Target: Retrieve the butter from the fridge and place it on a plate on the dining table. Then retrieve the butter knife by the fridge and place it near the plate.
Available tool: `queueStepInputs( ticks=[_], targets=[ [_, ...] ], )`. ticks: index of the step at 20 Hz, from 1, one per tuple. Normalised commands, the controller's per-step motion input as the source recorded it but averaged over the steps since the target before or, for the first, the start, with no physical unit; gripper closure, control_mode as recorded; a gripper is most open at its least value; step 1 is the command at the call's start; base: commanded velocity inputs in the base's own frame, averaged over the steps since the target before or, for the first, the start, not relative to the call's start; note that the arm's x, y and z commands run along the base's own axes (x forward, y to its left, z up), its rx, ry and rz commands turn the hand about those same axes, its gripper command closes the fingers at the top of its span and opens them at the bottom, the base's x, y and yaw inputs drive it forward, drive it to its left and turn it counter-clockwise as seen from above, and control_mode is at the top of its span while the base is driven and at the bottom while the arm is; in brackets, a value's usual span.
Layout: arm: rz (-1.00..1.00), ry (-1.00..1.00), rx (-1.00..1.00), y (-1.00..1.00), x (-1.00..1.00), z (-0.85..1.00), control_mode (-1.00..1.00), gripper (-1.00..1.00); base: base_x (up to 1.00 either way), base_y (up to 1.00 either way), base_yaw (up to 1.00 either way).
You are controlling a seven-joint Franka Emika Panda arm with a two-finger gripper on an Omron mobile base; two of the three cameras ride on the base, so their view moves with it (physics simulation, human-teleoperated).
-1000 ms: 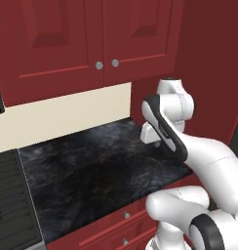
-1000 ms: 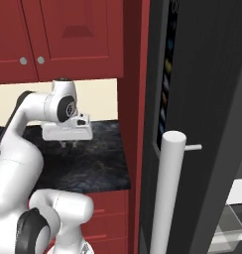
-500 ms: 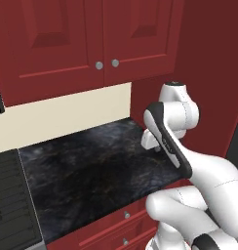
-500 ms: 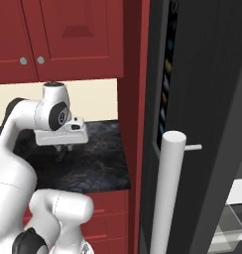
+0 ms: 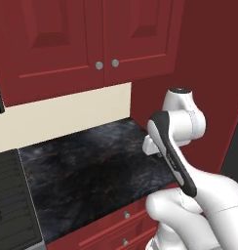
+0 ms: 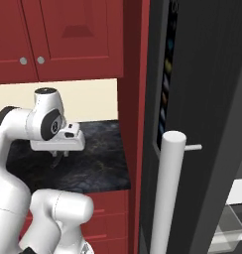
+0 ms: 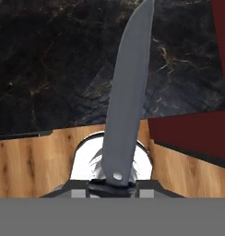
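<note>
Gripper: gripper [image 6: 58, 158] hangs over the black marble counter [image 5: 91, 180], pointing down – fingers pinched onto the butter knife [image 7: 127, 97], clamped at its handle end
Butter knife: grey blade runs up and away from the fingertips in the hand view, tip reaching past the top edge; small hole near the held end; below it the counter, a strip of wood floor [image 7: 26, 156] and a red cabinet side
Knife in base views: too thin to make out under the hand in the right base view
Arm: white arm [image 5: 174, 146] bends over the counter's right end, next to the red side panel [image 5: 199, 63]
Fridge: fridge [image 6: 202, 99] stands right of the counter past a red panel – dark grey, pale bar handle [image 6: 165, 193] in front, column of coloured icons [image 6: 166, 74] on its black panel
Surroundings: red upper cabinets [image 5: 91, 34] with round knobs, cream backsplash [image 5: 62, 117], dark stove edge [image 5: 9, 205] at left
</note>
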Motion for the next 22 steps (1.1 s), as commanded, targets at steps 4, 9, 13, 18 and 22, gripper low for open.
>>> queueStepInputs(
  ticks=[4, 9, 13, 18, 22],
  targets=[
    [-0.04, 0.00, 0.00, 0.00, -0.52, 0.08, -1.00, 1.00, 0.00, 0.00, 0.00],
    [-0.01, 0.00, 0.00, 0.00, -0.18, 0.03, -1.00, 1.00, 0.00, 0.00, 0.00],
    [0.00, 0.00, 0.00, 0.00, 0.00, 0.00, -1.00, 1.00, 0.00, 0.00, 0.00],
    [0.00, 0.00, 0.00, 0.00, -0.10, 0.00, -1.00, 1.00, 0.00, 0.00, 0.00],
    [0.00, 0.00, 0.00, 0.00, -0.08, 0.00, 1.00, 1.00, -0.11, 0.01, 0.00]
  ],
)
